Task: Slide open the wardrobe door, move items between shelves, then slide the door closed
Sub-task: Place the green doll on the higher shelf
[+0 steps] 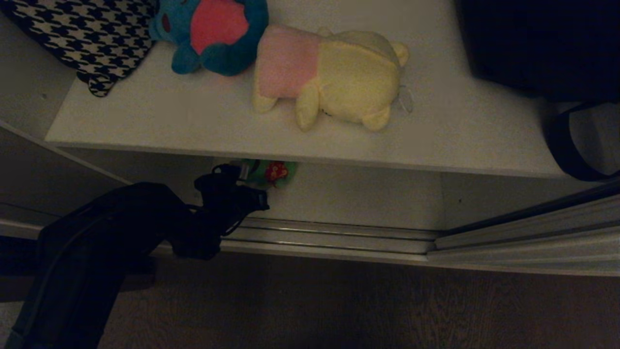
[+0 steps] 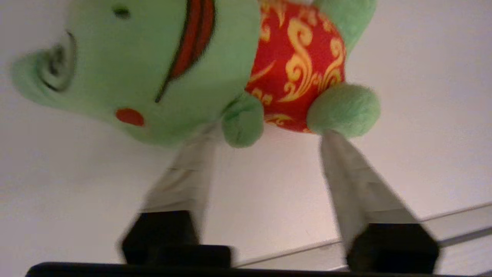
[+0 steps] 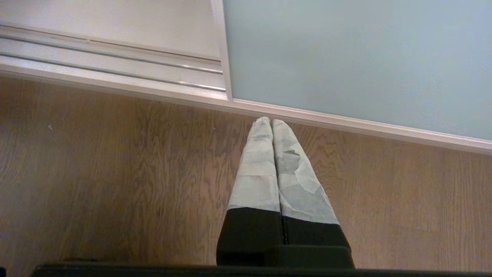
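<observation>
A green plush toy (image 1: pixel 273 173) with a red patterned belly (image 2: pixel 300 65) lies on the lower shelf (image 1: pixel 363 194), partly hidden under the upper shelf's front edge. My left gripper (image 2: pixel 271 132) reaches in under that shelf and stands open. Its pale fingers (image 2: pixel 346 173) are spread, with one tip by the toy's arm and the other by a foot, and not clamping it. On the upper shelf (image 1: pixel 169 121) lie a blue toy with a pink belly (image 1: pixel 218 34) and a cream-yellow one with pink (image 1: pixel 339 72). My right gripper (image 3: pixel 272 121) is shut and empty over the floor, near the grey-green sliding door (image 3: pixel 346 57).
A houndstooth cloth (image 1: pixel 87 34) lies at the upper shelf's far left, and a black bag (image 1: pixel 533 43) with a hanging strap (image 1: pixel 562 145) at its right. The ribbed metal floor track (image 1: pixel 339 237) runs along the wardrobe's front. Wooden flooring (image 1: pixel 339 300) lies before it.
</observation>
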